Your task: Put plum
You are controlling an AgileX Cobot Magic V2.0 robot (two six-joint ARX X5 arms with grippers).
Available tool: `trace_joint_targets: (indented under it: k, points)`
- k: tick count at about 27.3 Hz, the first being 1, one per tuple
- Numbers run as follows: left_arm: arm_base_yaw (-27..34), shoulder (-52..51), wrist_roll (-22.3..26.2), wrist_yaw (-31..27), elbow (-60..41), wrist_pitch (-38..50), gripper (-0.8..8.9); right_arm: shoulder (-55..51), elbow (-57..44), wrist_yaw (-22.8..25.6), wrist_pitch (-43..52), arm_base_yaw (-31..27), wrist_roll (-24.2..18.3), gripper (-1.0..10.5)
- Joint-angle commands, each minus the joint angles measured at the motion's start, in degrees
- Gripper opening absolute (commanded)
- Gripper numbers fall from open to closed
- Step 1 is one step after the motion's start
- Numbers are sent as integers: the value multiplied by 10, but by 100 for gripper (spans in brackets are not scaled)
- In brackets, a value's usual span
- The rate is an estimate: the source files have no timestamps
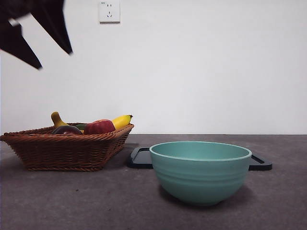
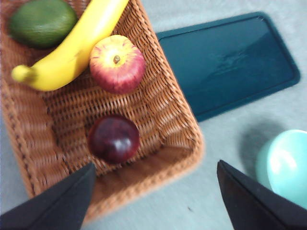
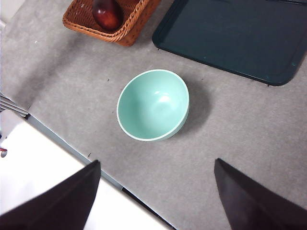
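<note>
**Left gripper hangs over the basket, plum inside**

Left gripper [image 2: 153, 201] hangs above the basket [image 2: 165, 110], its two black jaws spread wide apart and holding nothing. In the front view it shows only as dark jaw tips [image 1: 38, 33] at the top left, high above the basket and touching nothing. Right gripper [image 3: 156, 196] is also spread wide and empty, looking down on the bowl [image 3: 153, 105] from well above.

The plum [image 2: 113, 139] is round, glossy and dark maroon, with a small highlight on its skin. It lies on the basket floor near one end wall, apart from the apple [image 2: 117, 63]. A banana [image 2: 72, 48] lies beside the apple, and a green fruit [image 2: 42, 21] sits past it in a corner.

The basket is brown wicker and stands at the left of a grey, felt-like table [image 1: 96, 201]. The teal bowl stands right of it and nearer the front, empty. A dark tray [image 1: 140, 158] lies flat behind the bowl. A white wall [image 1: 216, 62] with a socket [image 1: 109, 11] closes the far side.
</note>
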Motion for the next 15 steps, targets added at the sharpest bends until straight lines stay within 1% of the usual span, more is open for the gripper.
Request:
trace_joint_targets:
  k: [1, 4, 11, 13, 15]
  points:
    - [-8, 38, 8, -23, 14, 21, 403, 2, 11, -1, 5, 2, -2, 380]
    - [-13, 73, 18, -37, 14, 35, 403, 2, 11, -1, 5, 2, -2, 380]
    - [-16, 153, 29, -47, 14, 75, 403, 2, 11, -1, 5, 2, -2, 380]
    - [-16, 174, 36, -67, 14, 83, 403, 2, 11, -1, 5, 2, -2, 380]
    - [-16, 191, 46, -71, 14, 88, 403, 2, 11, -1, 5, 2, -2, 380]
